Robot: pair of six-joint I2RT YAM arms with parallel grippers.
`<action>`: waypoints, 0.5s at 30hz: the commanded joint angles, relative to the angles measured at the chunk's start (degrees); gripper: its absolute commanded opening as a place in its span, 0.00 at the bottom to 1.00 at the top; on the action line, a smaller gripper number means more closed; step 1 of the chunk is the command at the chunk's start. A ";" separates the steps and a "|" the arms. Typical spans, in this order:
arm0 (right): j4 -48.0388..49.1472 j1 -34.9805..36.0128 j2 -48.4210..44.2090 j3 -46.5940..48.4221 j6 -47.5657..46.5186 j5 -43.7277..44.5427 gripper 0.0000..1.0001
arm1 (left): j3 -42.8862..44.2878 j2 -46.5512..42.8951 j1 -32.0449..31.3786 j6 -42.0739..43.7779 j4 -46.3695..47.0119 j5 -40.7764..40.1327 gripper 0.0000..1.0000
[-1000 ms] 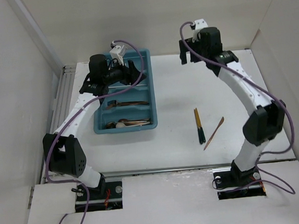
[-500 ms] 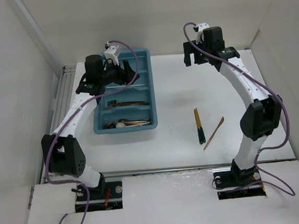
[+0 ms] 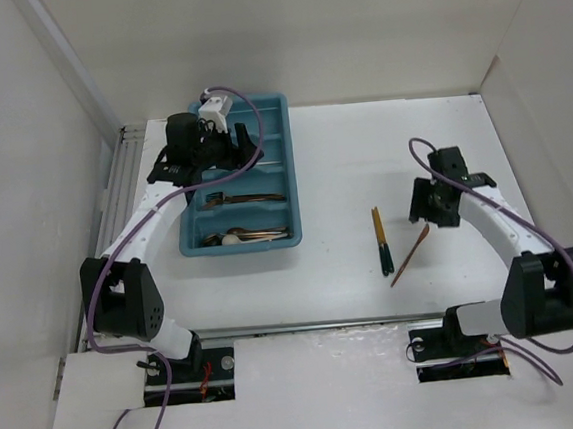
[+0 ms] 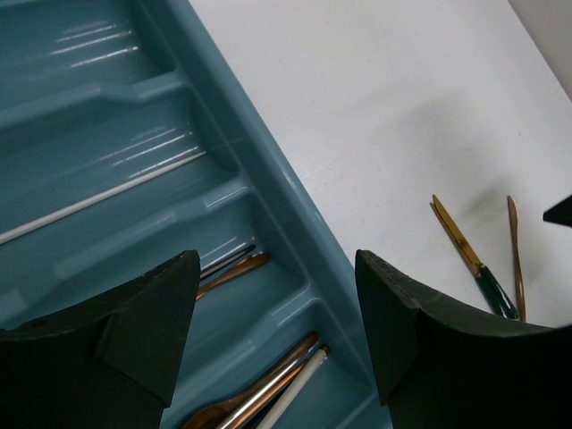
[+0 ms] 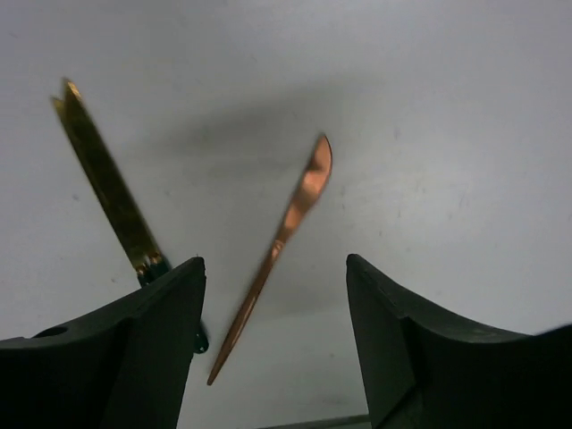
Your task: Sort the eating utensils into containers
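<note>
White table (image 3: 342, 159) and white walls fill the top view. At upper left the teal tray (image 3: 289, 189) holds copper pieces in its lower compartments, and the left gripper (image 3: 248, 146) hangs over its upper end. Right of centre lie a green-handled gold piece (image 3: 380, 238) and a copper utensil (image 3: 410, 254) — the right gripper (image 3: 424, 205) is just above them.

Left wrist view: fingers spread, nothing between them; a silver chopstick (image 4: 98, 197) lies in a compartment below.

Right wrist view: fingers parted and empty, the copper utensil lies slanted between them. I judge it best to descend straight, cross the thin handle squarely and close only at the table — so flat a piece may slip.
</note>
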 commanded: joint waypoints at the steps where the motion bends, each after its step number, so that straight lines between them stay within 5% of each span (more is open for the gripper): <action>1: 1.61 -0.14 -3.45 -6.42 10.71 0.09 0.71 | -1.46 -3.96 -0.47 0.37 0.24 -0.78 0.67; 11: 8.12 -0.14 5.41 -13.91 11.61 -4.40 0.68 | -3.23 -6.16 -0.48 0.37 1.91 -2.53 0.68; 13: 8.12 0.47 7.18 -13.91 11.08 -5.01 0.63 | -3.23 -6.16 -0.48 0.37 1.91 -3.14 0.68; 15: 7.33 1.70 8.94 -12.25 11.08 -4.49 0.43 | -3.23 -6.16 -0.48 0.37 1.91 -3.15 0.68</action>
